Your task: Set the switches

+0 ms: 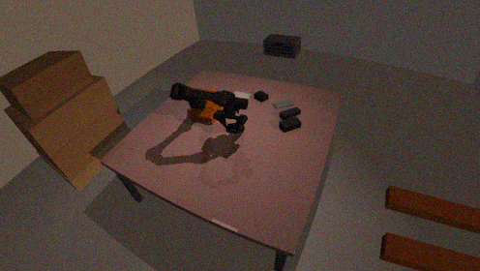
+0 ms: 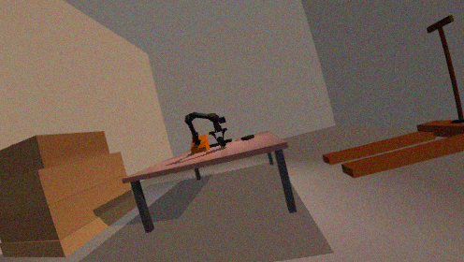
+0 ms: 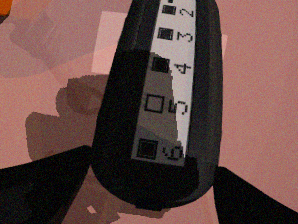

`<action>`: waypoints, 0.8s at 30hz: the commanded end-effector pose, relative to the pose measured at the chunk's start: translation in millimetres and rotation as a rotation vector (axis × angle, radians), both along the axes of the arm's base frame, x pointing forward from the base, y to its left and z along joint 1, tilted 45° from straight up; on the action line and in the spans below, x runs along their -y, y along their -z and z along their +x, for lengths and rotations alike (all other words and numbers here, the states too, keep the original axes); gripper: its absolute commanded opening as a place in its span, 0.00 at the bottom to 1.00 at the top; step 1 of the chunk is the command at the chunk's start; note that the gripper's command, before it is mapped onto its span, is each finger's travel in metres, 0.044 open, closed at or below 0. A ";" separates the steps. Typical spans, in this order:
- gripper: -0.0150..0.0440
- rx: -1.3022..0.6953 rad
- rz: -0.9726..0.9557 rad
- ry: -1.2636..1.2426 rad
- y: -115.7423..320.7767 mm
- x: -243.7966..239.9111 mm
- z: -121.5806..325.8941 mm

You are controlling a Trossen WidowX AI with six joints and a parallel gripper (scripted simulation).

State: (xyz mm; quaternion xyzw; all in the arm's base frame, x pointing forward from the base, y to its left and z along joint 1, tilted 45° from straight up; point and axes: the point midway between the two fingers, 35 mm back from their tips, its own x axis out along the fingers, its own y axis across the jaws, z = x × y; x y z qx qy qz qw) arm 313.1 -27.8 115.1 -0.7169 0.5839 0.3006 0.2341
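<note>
In the wrist view, the dark grey controller unit point(image 3: 112, 125) is turned with its underside towards the camera, and its white label point(image 3: 172, 85) shows. On the label, squares 2, 3, 4 and 6 are filled and square 5 is empty; square 1 is cut off at the top edge. My gripper point(image 3: 153, 165) point(image 1: 235, 122) point(image 2: 220, 138) is shut on the unit, with one black finger on each side of its near end. It holds the unit a little above the pink table point(image 1: 252, 194). The switches are hidden.
The arm's orange base point(image 1: 202, 112) stands at the table's far left. Beyond the gripper are a white plate point(image 1: 242, 95), a small black module point(image 1: 261, 96), a flat grey part point(image 1: 284, 104) and two dark blocks point(image 1: 289, 113) point(image 1: 289, 124). Cardboard boxes point(image 1: 58, 111) stand left of the table.
</note>
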 end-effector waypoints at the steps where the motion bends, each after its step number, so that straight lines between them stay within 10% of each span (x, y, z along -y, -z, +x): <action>1: 0.82 0.004 0.008 -0.003 0.5 -6.3 -0.2; 24: 0.82 0.003 0.009 -0.003 3.6 -24.5 -4.1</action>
